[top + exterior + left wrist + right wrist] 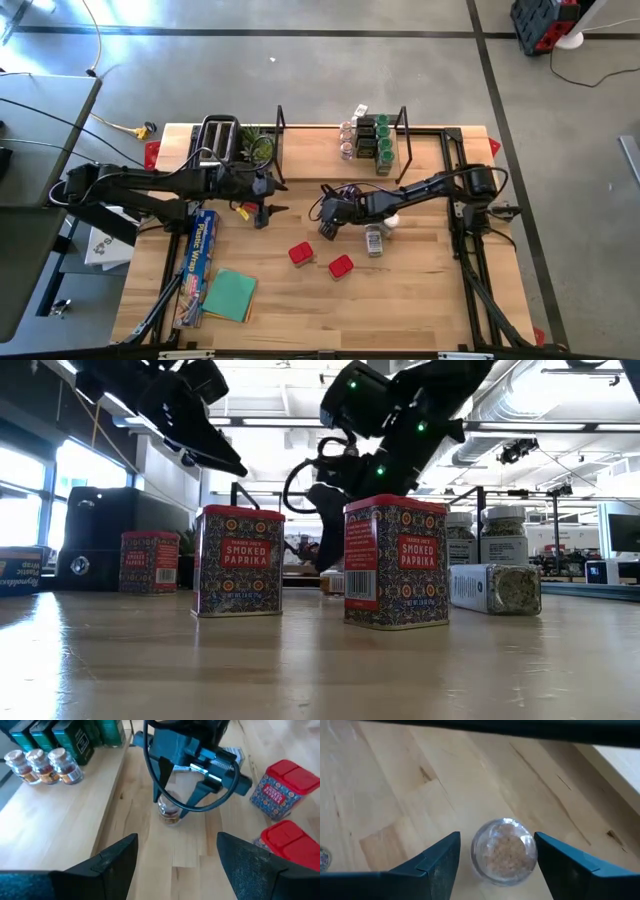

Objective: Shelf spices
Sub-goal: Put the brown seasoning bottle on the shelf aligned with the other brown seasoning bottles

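Since the right gripper (pixel 492 852) hangs spread directly over a small clear jar (pixel 504 851) standing upright on the table (pixel 400 300), a good grasp looks to depend on a straight descent, fingers (pixel 430 862) passing either side of the glass without nudging it, then a firm close below the rounded top.

Going left to right in the high view: the toaster (pixel 219 139) sits to the left of the shelf (pixel 310 140), with a blue foil box (pixel 199 253) and a teal cloth (pixel 228 294) near the front edge. The left arm reaches in from the left, low and nearly level, its gripper (pixel 263 212) spread and empty, aimed toward the middle of the table; its wrist view looks across at the right gripper poised above the jar. Two red tins (pixel 301 254) stand in front of the middle, apart from each other. Next comes the jar under the right gripper, just in front of the shelf board. A white-lidded jar (pixel 374 240) lies on its side nearby. Further right, on the shelf, green-lidded jars (pixel 384 147), dark jars and small brownish jars (pixel 347 138) are already lined up.

The right arm stretches leftward from its base, elbow bent, wrist turned so the fingers point down at the table.
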